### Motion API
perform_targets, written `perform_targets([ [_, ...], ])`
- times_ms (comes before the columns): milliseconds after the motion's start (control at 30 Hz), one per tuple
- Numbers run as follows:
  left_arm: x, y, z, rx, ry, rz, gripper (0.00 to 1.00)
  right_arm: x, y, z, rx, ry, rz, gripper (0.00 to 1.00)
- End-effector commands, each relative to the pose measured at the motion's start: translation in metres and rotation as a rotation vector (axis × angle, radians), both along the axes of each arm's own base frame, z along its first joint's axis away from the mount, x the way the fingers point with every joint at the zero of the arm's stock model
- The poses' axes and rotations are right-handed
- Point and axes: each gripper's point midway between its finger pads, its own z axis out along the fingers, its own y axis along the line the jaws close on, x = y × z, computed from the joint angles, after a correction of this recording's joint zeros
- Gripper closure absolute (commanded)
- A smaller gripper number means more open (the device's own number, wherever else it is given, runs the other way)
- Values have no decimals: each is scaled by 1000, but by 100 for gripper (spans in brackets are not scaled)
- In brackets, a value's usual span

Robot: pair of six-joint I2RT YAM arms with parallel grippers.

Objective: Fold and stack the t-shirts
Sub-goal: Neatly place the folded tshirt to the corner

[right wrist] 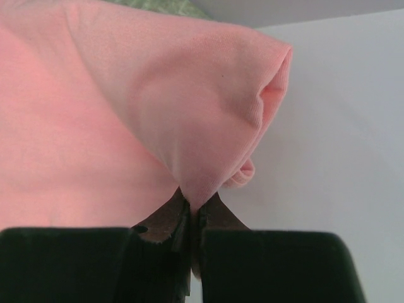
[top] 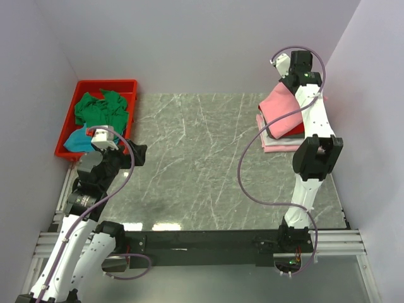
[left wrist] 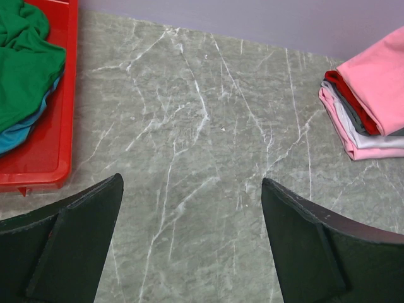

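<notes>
- A grey-green marble table (top: 196, 164) seen from above, with pale walls on three sides and two white robot arms mounted at its near edge
- The right arm reaches to the far right corner of the table; the right gripper (top: 292, 85) has its jaws pressed together on a pinch of a salmon pink t-shirt (top: 281, 107)
- In the right wrist view the right gripper (right wrist: 192, 208) is closed tight, with a point of the salmon pink t-shirt (right wrist: 126, 126) caught between its dark fingers; the cloth spreads up and to the left and fills most of that view
- From above, the held shirt drapes down from the gripper and lies over a stack of folded t-shirts (top: 281, 142) at the right edge of the table
- The left wrist view shows the stack (left wrist: 360, 136) from the side, with red, grey and pale pink layers under the salmon shirt (left wrist: 379, 76)
- The left arm is bent low at the near left; the left gripper (top: 137, 153) hangs above bare table with its jaws spread wide, holding nothing
- In the left wrist view the left gripper (left wrist: 191, 183) shows two dark fingers far apart, with marble (left wrist: 202, 126) between them
- A red bin (top: 129, 85) sits at the far left corner, just beside the left gripper
- Inside it lie a crumpled green t-shirt (top: 101, 107) and, under its near edge, a teal t-shirt (top: 77, 140)
- The left wrist view catches the bin's corner (left wrist: 38, 170) with the green (left wrist: 25, 69) over the teal (left wrist: 19, 136)
</notes>
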Motion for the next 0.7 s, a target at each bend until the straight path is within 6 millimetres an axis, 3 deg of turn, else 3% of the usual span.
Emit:
perform_targets([
  [0,3,1,8,18,-38,-1,4,18,-20,20,-44,-82,-25,100],
  [333,6,2,5,23,-26,4,4,33,-45,-17,-36,-59,-72,100],
  [667,7,2,2,25,-17,5,4,28,-79,-53,-15,-17,-155,100],
])
